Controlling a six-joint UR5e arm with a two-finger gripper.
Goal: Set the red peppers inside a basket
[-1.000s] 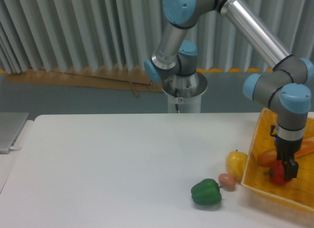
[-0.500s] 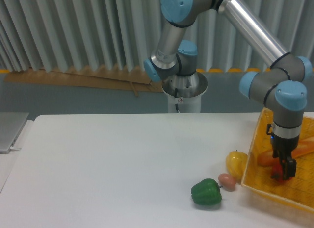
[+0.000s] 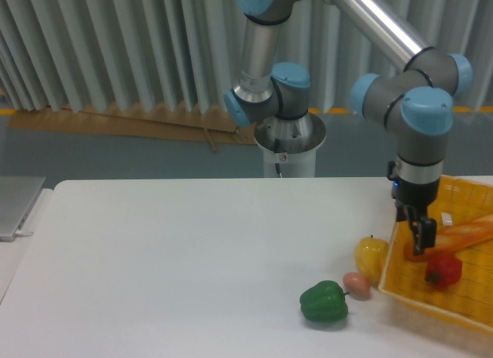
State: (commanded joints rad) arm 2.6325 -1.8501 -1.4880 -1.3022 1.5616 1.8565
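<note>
Since a second ago your gripper (image 3: 422, 236) has lifted, fingers apart, leaving the light, slippery red pepper (image 3: 443, 269) in the basket (image 3: 400, 285).

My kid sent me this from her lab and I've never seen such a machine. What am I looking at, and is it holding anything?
It is a jointed robot arm bolted behind a white table, filmed by one fixed camera facing it. At the arm's tip is a two-finger claw. It hangs above the yellow basket and holds nothing. The red pepper lies in the basket, beside an orange, elongated item. On the table, next to the basket, sit a yellow pepper, a small pinkish egg-shaped thing and a green pepper.
</note>
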